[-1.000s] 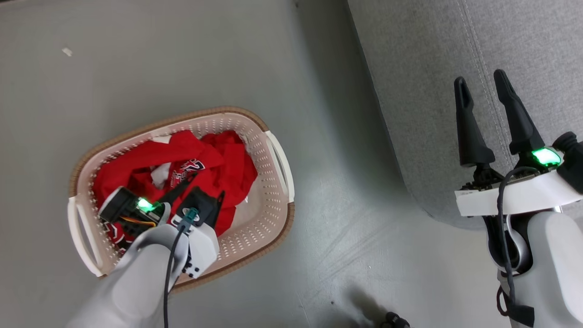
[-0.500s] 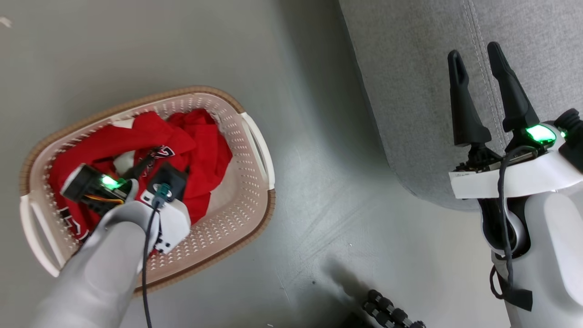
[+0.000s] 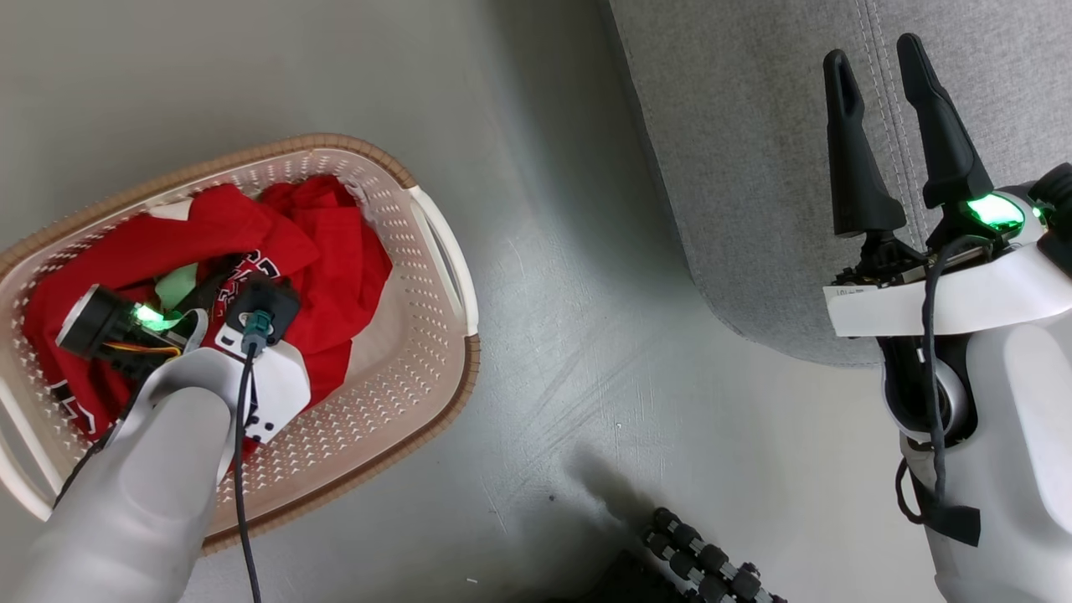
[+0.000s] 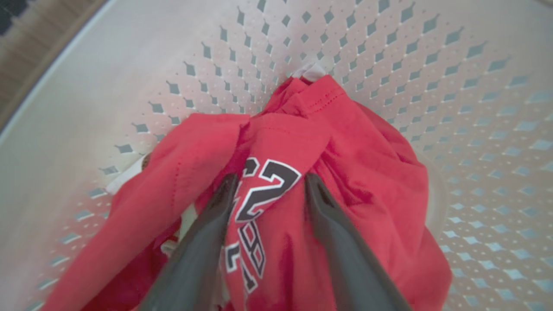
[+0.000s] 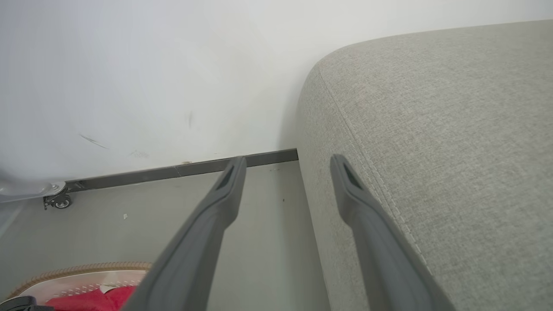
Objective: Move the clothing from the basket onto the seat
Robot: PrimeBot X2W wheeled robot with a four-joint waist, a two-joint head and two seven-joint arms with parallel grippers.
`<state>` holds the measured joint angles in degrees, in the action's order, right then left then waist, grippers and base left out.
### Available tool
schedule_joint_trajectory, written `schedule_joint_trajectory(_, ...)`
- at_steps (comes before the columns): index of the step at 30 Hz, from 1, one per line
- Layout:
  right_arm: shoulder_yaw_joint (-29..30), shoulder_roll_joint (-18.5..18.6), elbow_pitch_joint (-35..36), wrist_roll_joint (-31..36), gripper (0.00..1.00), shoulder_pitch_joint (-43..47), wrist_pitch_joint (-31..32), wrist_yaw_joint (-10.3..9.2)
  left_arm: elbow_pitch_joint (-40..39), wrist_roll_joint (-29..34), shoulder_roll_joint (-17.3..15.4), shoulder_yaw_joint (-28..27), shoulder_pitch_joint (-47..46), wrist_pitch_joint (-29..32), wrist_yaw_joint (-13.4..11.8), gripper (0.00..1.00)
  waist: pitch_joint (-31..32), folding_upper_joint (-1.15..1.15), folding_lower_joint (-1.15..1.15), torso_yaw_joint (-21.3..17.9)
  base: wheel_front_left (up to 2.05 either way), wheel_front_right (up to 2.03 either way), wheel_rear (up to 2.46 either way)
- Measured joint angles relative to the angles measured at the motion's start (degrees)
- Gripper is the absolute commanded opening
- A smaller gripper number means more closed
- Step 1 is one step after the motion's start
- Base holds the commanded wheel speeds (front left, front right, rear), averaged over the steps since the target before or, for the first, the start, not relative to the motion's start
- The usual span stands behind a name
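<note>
The cream basket [image 3: 394, 394] with a brown rim stands on the floor at the left, and red clothing [image 3: 335, 243] is heaped inside it. My left arm reaches down into it. In the left wrist view my left gripper [image 4: 271, 179] is open, its fingers pushed into the clothing [image 4: 367, 164] on either side of a ridge with black-and-white number print, in front of the basket's perforated wall [image 4: 389, 52]. My right gripper [image 3: 873, 52] stands open and empty over the edge of the grey seat [image 3: 737, 126], fingers up. The right wrist view shows this gripper [image 5: 288, 160] beside the seat [image 5: 432, 129].
Grey floor [image 3: 569, 335] separates basket and seat. A dark ribbed object [image 3: 703, 561] lies at the bottom edge. The right wrist view has a white wall with a dark baseboard [image 5: 173, 172], a small caster wheel [image 5: 60, 202], and the basket's rim [image 5: 86, 270] low at the left.
The head camera has shifted, so the basket sits further left in the picture. My left gripper has sunk deeper into the red clothing. The right gripper stays open by the seat.
</note>
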<state>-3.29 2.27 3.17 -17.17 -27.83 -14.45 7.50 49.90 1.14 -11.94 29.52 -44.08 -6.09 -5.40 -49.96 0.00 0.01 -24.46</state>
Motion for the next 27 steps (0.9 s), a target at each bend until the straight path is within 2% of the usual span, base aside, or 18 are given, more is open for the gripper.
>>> schedule_joint_trajectory(1, -0.02, 0.00, -0.03, -0.07, 1.00, -0.09, 0.00, 0.00, 0.12, 0.01, -0.09, 0.00, -0.12, 0.00, -0.01, 0.48, -0.18, 0.00, 0.00, -0.11, 0.00, 0.00, 0.00)
schedule_joint_trajectory(3, -0.04, 0.00, -0.14, -0.70, 1.00, -0.44, 0.00, 0.00, 0.43, 0.10, -0.24, 0.01, -0.23, 0.00, -0.34, 0.36, -0.49, 0.00, 0.00, -0.28, 0.00, 0.00, 0.00)
schedule_joint_trajectory(5, -0.08, 0.00, -0.19, -1.02, 1.00, -0.94, 0.00, 0.00, 0.71, 0.30, -0.43, 0.02, -0.26, 0.00, -0.52, 0.02, -0.72, 0.00, 0.00, -0.42, 0.00, 0.00, 0.00)
schedule_joint_trajectory(14, 0.12, 0.00, -1.20, -1.00, 1.00, -1.75, 0.00, 0.00, 0.86, 0.59, -0.09, 0.75, -0.43, -0.90, -0.27, 0.00, -0.63, 0.00, 0.00, -0.31, 0.00, 0.00, 0.00)
schedule_joint_trajectory(27, 0.18, 0.00, -3.52, -0.37, 1.00, -2.04, -0.01, 0.00, -4.26, 0.26, 0.99, 1.10, -1.27, -4.13, 2.54, 0.00, 0.88, 0.00, 0.00, 1.51, 0.00, 0.00, 0.00)
